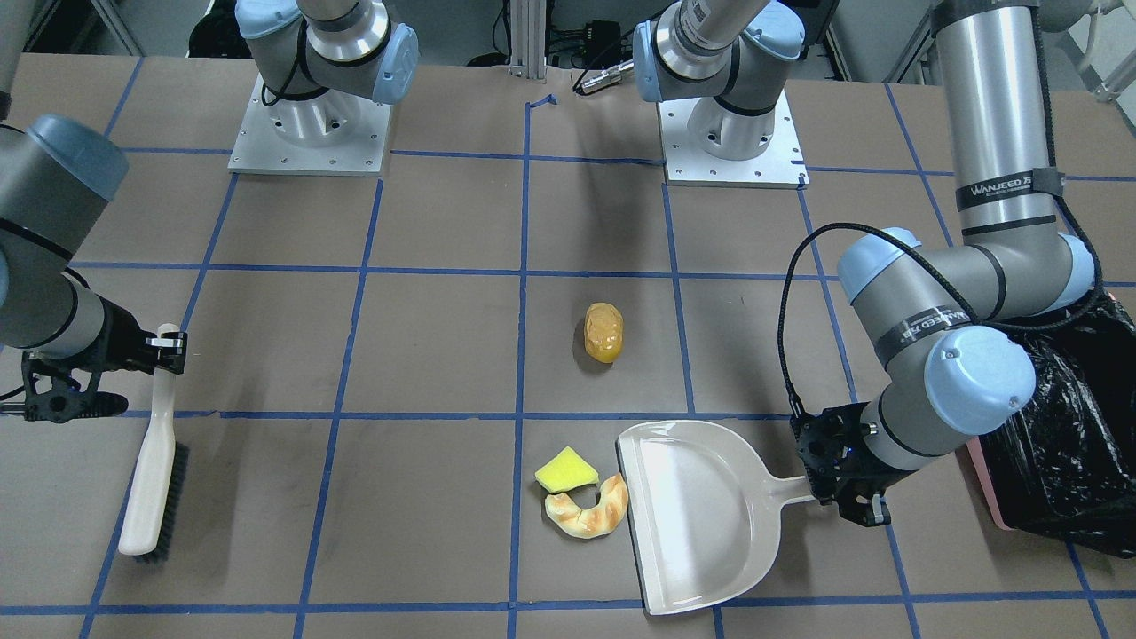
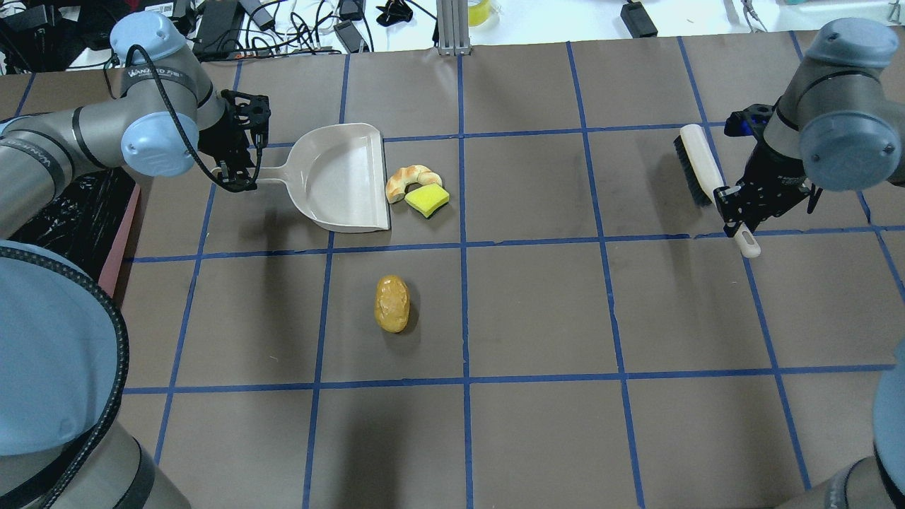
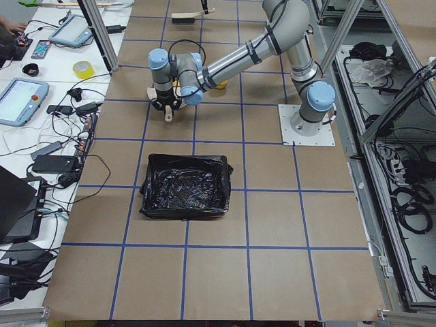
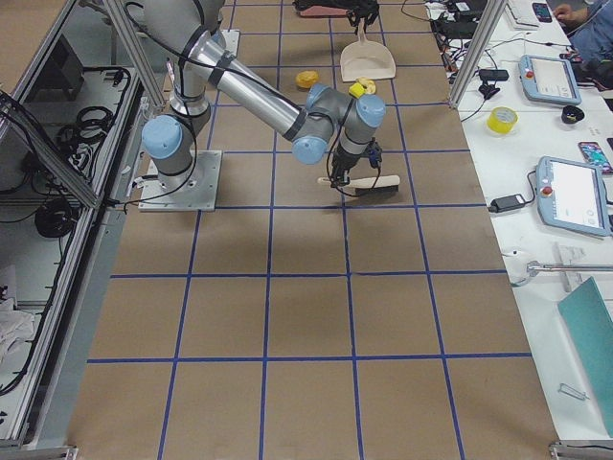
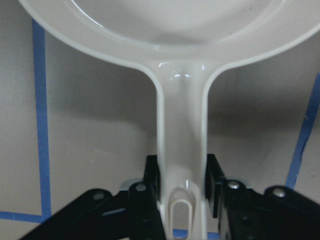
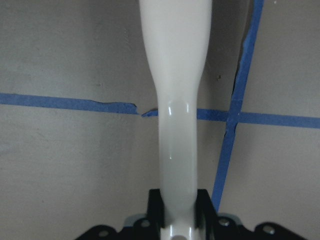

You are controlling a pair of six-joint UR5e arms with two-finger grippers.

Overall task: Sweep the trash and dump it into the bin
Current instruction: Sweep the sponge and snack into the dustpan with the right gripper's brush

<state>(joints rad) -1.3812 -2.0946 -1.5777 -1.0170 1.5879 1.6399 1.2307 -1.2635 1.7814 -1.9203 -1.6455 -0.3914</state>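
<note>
1. Front-facing cam: the bin [image 1: 1061, 417] is half buried under the left arm [image 1: 958, 373] and cropped by the frame's right edge. Only black bag and a sliver of pink wall show.
2. Overhead: same deal, with the arm over the bin and the left edge cutting it.
3. Left wrist cam: the dustpan [image 5: 181, 115] is chopped at the top, so you only get the handle and back rim. The left gripper [image 5: 182, 175] runs off the bottom.
4. Right wrist cam: the brush [image 6: 176, 100] shows its handle only.
5. Right side view: the sponge wedge [image 4: 363, 87] is a tiny yellow speck.

"WANJEED" on L arm strap [image 1: 1007, 188].
</note>
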